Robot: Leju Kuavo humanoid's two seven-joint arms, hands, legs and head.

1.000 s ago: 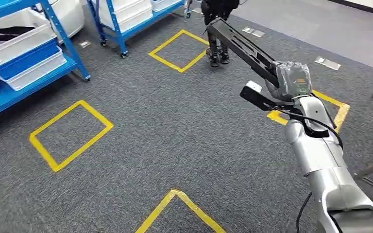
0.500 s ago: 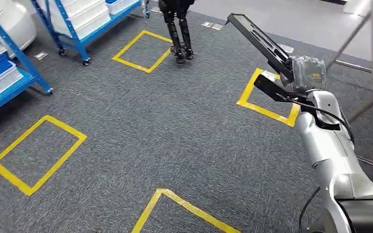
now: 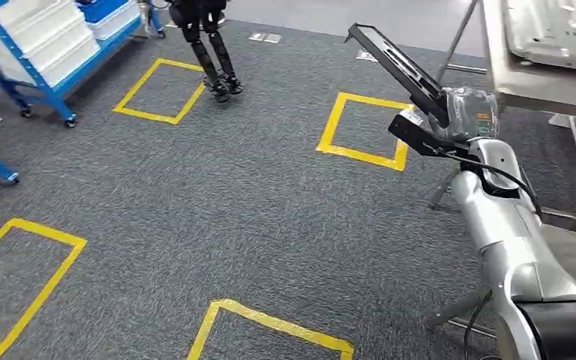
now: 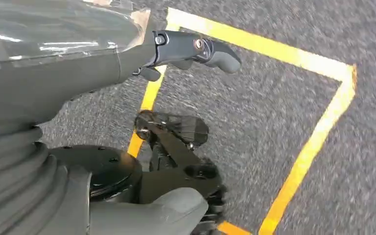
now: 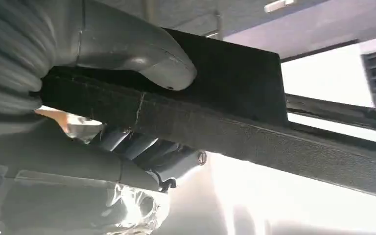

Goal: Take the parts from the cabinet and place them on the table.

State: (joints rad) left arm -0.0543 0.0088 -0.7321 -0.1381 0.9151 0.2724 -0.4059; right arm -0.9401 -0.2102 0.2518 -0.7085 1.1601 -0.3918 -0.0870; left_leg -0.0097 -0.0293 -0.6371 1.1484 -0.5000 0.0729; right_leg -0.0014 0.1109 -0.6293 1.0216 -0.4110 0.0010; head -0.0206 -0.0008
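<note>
A long black flat part (image 3: pixel 394 64) sticks up and away to the left from my right hand (image 3: pixel 461 112), which grips its near end at chest height. In the right wrist view the thumb (image 5: pixel 142 54) presses on top of the black part (image 5: pixel 235 107) and the darker fingers (image 5: pixel 142 147) curl beneath it. The metal table (image 3: pixel 529 84) stands just right of the hand, at the upper right. My left hand (image 4: pixel 78 63) hangs over the carpet with a finger (image 4: pixel 196 49) stretched out, holding nothing.
A grey pressed metal sheet (image 3: pixel 562 30) lies on the table. The blue cabinet (image 3: pixel 45 45) with white bins stands far off at the upper left. A pair of dark legs (image 3: pixel 214 52) stands to the right of it. Yellow taped squares (image 3: pixel 364 127) mark the grey carpet.
The camera has swung to the right: the cabinet has slid off to the left and the table has come into view. My right hand still holds the black part.
</note>
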